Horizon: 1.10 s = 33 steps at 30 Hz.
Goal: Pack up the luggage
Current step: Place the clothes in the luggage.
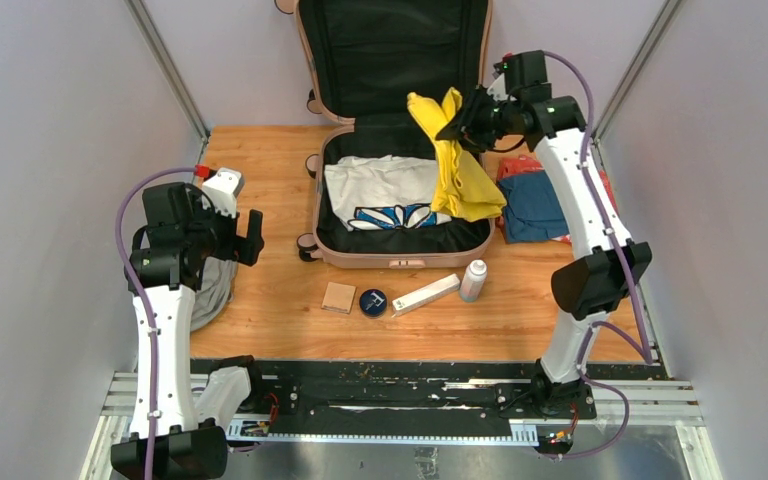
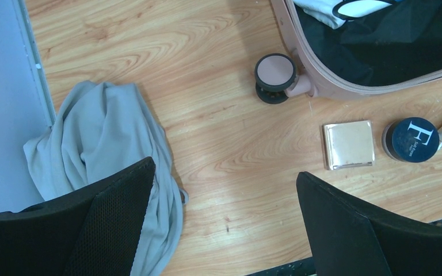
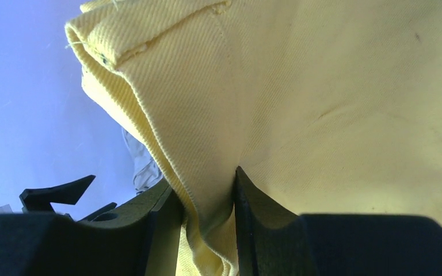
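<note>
Right jaws, closest to their wrist lens, are clamping a fold of the yellow garment (image 3: 334,103), which is hanging from that pinch over the 3 o'clock side of the luggage (image 1: 400,262). The luggage is lying open at 12 o'clock on the tabletop (image 1: 270,200), its lid propped upright at the back and a white shirt (image 1: 385,190) already lying in the base. The garment's lower end is draping across the 3 o'clock rim rather than hanging wholly inside.

Left jaws are standing wide open and gripping nothing, hovering at 9 o'clock above the grey cloth (image 2: 109,149).

The step in hand looks like setting the garment into the base. Doing it well probably means:
- carrying the pinch toward 9 o'clock until the hanging end clears the rim;
- lowering it until the cloth is pooling on the white shirt, and only then releasing;
- keeping the wrist off the upright lid.

Near 6 o'clock of the luggage, 4 small items are waiting, among them a white bottle (image 1: 473,280) and a round dark jar (image 1: 373,302).
</note>
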Available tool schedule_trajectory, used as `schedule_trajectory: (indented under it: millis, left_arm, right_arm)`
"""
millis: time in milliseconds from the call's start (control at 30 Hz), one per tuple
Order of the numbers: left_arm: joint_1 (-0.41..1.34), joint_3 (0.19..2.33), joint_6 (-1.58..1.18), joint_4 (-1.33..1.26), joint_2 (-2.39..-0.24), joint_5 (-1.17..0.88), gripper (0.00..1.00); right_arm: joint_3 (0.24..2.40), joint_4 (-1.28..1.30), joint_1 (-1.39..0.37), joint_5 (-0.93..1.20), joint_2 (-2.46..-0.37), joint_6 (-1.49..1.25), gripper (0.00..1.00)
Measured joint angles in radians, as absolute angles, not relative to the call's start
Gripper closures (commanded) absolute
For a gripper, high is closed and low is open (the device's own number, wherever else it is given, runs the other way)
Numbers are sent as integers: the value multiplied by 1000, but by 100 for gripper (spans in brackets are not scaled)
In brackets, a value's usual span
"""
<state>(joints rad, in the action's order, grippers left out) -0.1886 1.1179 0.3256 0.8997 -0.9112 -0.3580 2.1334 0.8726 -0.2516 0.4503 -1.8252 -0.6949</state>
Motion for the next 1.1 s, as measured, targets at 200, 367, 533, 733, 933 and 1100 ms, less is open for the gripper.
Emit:
schedule_trajectory:
  millis: [200, 367, 533, 733, 933, 1100]
  left_arm:
    - [-189, 1118, 326, 908, -908, -358, 0]
    - [-189, 1118, 331, 915, -904, -354, 0]
    - [-189, 1118, 342, 916, -904, -350, 0]
    - [-189, 1118, 347, 916, -904, -346, 0]
    - [-189, 1118, 363, 916, -903, -330, 0]
    - [-189, 1118, 371, 922, -902, -327, 0]
  right_arm:
    - [2133, 823, -326, 430, -1914, -767, 100]
    - [2120, 795, -366, 381, -1990, -820, 100]
    - [2091, 748, -393, 345, -2031, -873, 100]
    - [2152, 711, -464, 298, -2128, -929, 100]
    - [2236, 688, -527, 256, -2258, -978, 100]
    - [2252, 660, -551, 239, -2320, -1017, 100]
